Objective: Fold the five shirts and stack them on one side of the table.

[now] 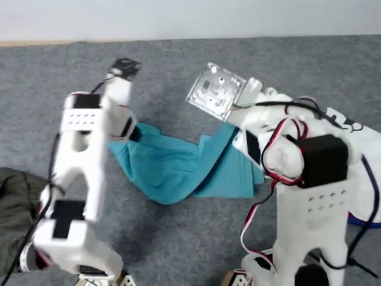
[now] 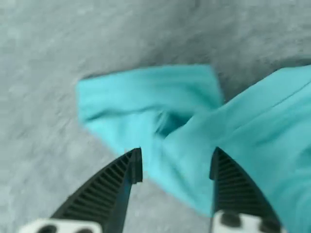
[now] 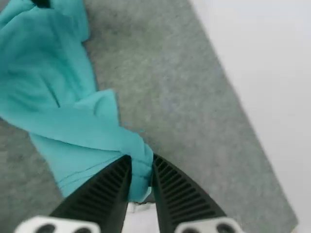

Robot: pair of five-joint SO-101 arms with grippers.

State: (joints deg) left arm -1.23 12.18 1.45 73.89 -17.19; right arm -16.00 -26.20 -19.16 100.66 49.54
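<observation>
**One teal shirt [image 1: 178, 167] between two arms**

It lies crumpled mid-table on the grey mat [image 1: 178, 59]. At one end the right gripper [image 3: 141, 165] has its fingers pinched tight on a bunched corner. Over the other end hovers the left gripper [image 2: 176, 158], fingers spread wide apart. An olive garment [image 1: 15, 202] sits at the table's left edge.

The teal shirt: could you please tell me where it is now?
In the high view the teal shirt lies mid-table on the grey mat; the right gripper pinches one end, and the left gripper hangs open over the other.
</observation>
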